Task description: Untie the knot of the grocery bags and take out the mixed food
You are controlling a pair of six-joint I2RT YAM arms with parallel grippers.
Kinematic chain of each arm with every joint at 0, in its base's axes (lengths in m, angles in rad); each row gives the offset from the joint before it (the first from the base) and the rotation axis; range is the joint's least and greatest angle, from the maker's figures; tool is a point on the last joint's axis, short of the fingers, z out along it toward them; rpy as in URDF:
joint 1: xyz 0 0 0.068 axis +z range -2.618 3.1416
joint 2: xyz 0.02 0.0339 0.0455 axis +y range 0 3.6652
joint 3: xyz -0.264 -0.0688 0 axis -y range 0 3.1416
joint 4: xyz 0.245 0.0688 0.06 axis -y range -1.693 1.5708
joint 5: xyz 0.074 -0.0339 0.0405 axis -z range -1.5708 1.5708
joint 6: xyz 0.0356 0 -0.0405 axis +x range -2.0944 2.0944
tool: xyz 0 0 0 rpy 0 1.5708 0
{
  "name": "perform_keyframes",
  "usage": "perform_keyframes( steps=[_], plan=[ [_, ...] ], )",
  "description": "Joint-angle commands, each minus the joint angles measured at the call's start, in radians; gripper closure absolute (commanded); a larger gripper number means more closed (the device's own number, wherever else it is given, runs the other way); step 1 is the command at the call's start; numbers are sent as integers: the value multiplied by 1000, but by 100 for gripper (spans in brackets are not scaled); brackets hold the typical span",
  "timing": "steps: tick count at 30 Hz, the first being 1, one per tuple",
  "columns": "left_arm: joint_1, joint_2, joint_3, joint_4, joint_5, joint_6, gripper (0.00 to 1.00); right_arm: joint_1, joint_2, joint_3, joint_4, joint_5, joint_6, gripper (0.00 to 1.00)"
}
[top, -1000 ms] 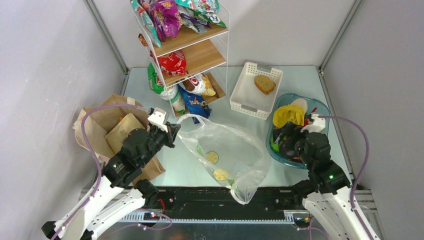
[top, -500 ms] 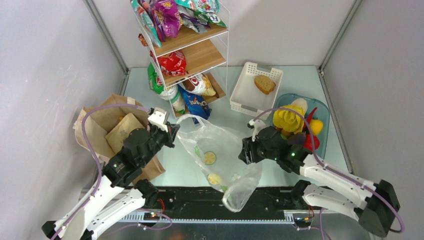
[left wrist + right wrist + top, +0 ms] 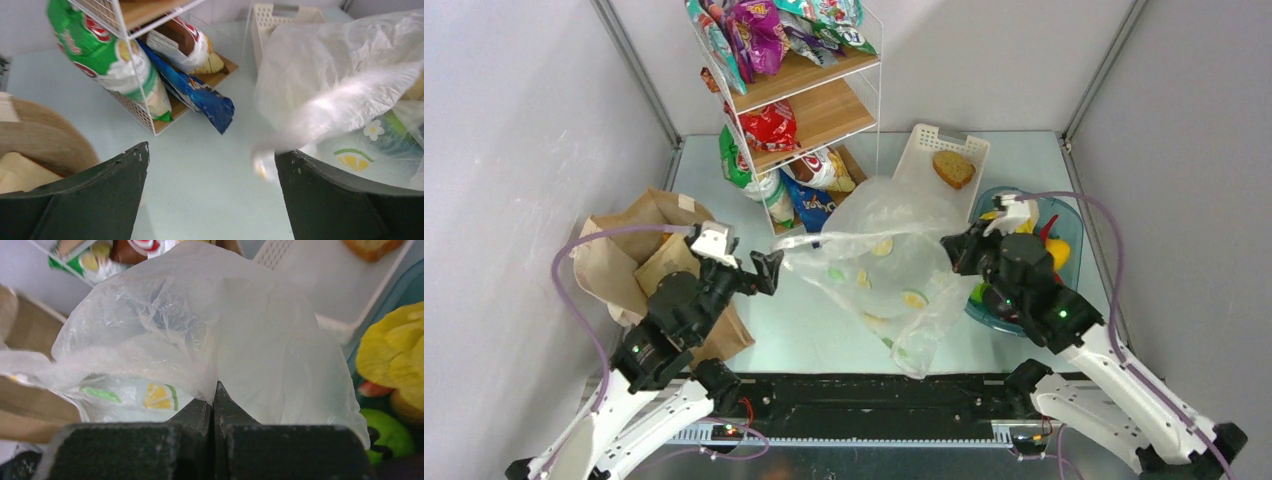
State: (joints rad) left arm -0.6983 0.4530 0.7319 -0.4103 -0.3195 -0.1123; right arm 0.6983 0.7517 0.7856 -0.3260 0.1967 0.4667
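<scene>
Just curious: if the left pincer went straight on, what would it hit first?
Likely the plastic bag; it hangs just ahead of the fingers. Depth unclear.

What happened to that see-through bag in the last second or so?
The right end effector swung from the blue tub over to the clear plastic bag, clamped shut on it and pulled it back toward the tub. The left end effector opened, letting the bag go. The paper bag, shelf rack and white basket stayed put.
</scene>
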Motion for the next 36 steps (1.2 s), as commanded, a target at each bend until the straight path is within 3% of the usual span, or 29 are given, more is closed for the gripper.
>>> perform_keyframes(
  steps=[1,10,14,22,25,28,30,32,33,34,35,36],
  plan=[
    [-1,-93,62,23,-137,35,0,-69,-53,35,45,44,-5,100],
    [-1,-190,169,-233,-388,-33,0,-78,-31,-63,106,105,-44,100],
    [-1,-212,179,-300,-357,-91,0,-78,-15,-89,132,113,-31,100],
    [-1,-61,163,-366,-222,-152,0,-79,-1,-94,107,118,-32,97],
    [-1,-6,150,-383,-251,-143,0,-81,-17,-94,102,110,-36,83],
    [-1,54,135,-398,-272,-132,0,-83,-29,-94,102,86,-43,54],
    [0,85,129,-410,-262,-124,3,-84,-41,-93,102,73,-45,44],
    [0,106,126,-419,-237,-117,21,-85,-63,-93,99,65,-46,39],
    [-1,111,125,-420,-211,-118,43,-85,-69,-94,94,63,-48,39],
    [-1,119,126,-421,-194,-117,54,-86,-83,-95,92,63,-49,38],
    [-2,123,131,-420,-149,-118,72,-86,-90,-94,86,61,-52,33],
    [-5,126,134,-418,-133,-118,81,-86,-105,-93,82,60,-53,30]
  ],
)
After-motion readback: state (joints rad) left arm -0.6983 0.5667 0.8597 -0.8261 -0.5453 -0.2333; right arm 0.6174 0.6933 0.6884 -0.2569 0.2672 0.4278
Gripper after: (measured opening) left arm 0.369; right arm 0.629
